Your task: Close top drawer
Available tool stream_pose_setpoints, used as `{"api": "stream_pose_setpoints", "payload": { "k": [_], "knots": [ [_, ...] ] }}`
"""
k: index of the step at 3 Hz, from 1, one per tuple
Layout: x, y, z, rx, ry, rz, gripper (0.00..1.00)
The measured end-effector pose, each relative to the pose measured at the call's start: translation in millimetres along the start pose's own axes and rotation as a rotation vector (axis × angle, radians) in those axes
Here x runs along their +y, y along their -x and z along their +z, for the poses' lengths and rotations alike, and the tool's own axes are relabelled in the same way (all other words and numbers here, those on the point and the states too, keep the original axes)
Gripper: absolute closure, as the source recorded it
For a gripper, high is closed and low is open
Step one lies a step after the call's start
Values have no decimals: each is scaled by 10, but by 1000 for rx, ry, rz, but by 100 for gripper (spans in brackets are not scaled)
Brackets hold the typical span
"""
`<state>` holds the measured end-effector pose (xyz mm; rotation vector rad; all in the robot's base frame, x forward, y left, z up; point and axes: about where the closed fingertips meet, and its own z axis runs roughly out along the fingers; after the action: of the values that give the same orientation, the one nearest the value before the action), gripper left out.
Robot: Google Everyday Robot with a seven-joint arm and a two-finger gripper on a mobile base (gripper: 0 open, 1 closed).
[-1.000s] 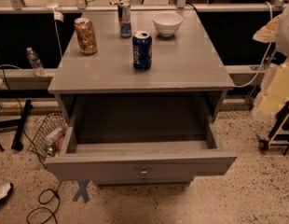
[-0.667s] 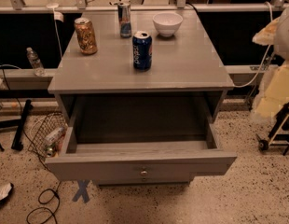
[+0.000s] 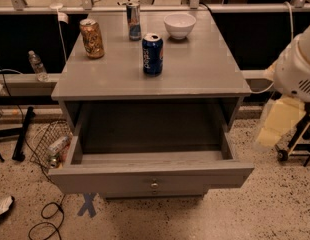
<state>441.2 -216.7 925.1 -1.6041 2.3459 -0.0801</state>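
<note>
The top drawer [image 3: 145,176] of the grey cabinet [image 3: 205,74] is pulled far out toward me. Its deep box [image 3: 150,131] is open and looks empty. The flat front carries a small round metal knob [image 3: 154,185]. Below it only a thin strip of the lower fronts shows. The white and cream body of my arm [image 3: 295,71] stands at the right edge, beside the cabinet and apart from the drawer. My right gripper is in view there.
On the cabinet top stand a gold can [image 3: 91,38], a blue Pepsi can [image 3: 152,54], a slim can [image 3: 133,20] and a white bowl [image 3: 179,25]. A wire basket [image 3: 47,144], a cable [image 3: 45,219] and a blue tape cross [image 3: 87,205] are on the floor at the left.
The arm body at the right edge has shifted slightly. The drawer stands open as before.
</note>
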Motion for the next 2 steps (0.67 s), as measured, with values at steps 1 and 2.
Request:
{"api": "stream_pose_setpoints", "payload": {
  "k": [1,2],
  "knots": [
    [82,-166,306,34,33,102,0],
    [82,-166,307,34,33,103,0]
  ]
}}
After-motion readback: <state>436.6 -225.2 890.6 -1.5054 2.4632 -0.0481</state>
